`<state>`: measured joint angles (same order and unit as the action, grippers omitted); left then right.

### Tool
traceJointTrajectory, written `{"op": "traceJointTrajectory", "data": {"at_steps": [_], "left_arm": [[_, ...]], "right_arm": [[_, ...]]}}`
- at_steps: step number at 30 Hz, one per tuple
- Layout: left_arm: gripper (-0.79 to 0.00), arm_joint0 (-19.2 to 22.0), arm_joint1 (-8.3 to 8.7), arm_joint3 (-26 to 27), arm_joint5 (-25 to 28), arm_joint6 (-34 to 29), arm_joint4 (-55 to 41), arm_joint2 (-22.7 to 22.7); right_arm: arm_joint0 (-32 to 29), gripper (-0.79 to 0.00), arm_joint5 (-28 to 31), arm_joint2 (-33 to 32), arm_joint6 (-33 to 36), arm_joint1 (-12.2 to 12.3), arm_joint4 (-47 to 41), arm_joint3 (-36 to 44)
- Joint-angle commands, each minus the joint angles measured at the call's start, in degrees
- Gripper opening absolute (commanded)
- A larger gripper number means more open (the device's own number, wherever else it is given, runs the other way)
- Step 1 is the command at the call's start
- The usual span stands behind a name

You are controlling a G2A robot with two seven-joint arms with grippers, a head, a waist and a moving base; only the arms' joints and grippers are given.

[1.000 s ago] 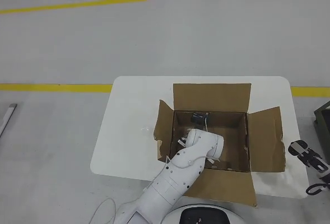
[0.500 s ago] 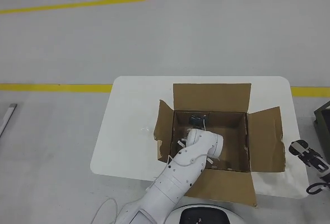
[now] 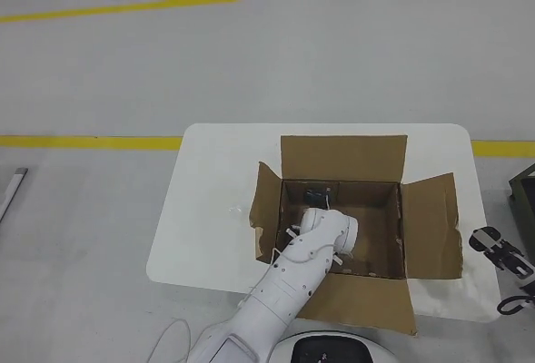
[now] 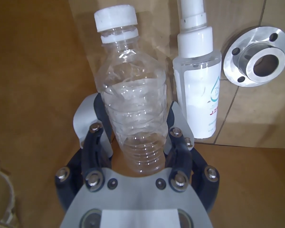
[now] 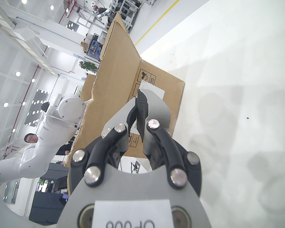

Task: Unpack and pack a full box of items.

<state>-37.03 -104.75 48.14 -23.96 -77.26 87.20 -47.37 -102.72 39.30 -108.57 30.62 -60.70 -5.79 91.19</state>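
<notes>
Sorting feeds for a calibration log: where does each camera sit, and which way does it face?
Top view: overhead, facing down at the table and open box; left arm inside it.
Left wrist view: inside the box, facing the left hand open around a clear bottle.
Right wrist view: beside the table, facing the box's outer wall past the shut right hand.
All share the box.

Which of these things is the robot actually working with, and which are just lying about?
In the job: cardboard box, clear bottle between the left gripper's open fingers, spray bottle, metal flange.
Lying about: grey strip on the floor, yellow floor line, shut right gripper.
</notes>
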Motion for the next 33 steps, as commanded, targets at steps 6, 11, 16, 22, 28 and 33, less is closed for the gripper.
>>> {"op": "traceJointTrajectory", "data": {"at_steps": [6,11,16,22,28,33], "left_arm": [[-0.252,0.75,-0.65,-2.68,0.41,1.04,-0.50,-0.58],[-0.542,1.24,-1.11,-3.99,0.44,1.34,-0.52,-0.82],[-0.785,1.50,-1.48,-4.80,0.22,1.78,-0.32,-1.13],[-0.785,1.05,-1.87,-2.29,0.49,1.29,0.31,-1.08],[-0.785,-1.22,-1.81,4.41,1.01,-2.24,3.96,-0.23],[-0.785,-4.85,-1.28,12.84,2.41,-5.47,7.82,-0.48]], "right_arm": [[0.16,-0.770,-0.18,0.00,0.03,0.01,0.09,-0.11],[0.32,-0.763,-0.08,0.06,0.12,0.01,0.01,-0.16],[0.46,-0.757,-0.11,0.08,0.28,0.03,-0.27,0.28],[0.00,-0.646,1.13,-0.79,0.84,0.07,-3.58,2.14],[-1.43,0.000,2.57,-3.16,6.29,0.51,-11.71,5.36],[-2.28,0.000,2.29,-4.62,11.58,0.94,-15.76,7.54]]}}
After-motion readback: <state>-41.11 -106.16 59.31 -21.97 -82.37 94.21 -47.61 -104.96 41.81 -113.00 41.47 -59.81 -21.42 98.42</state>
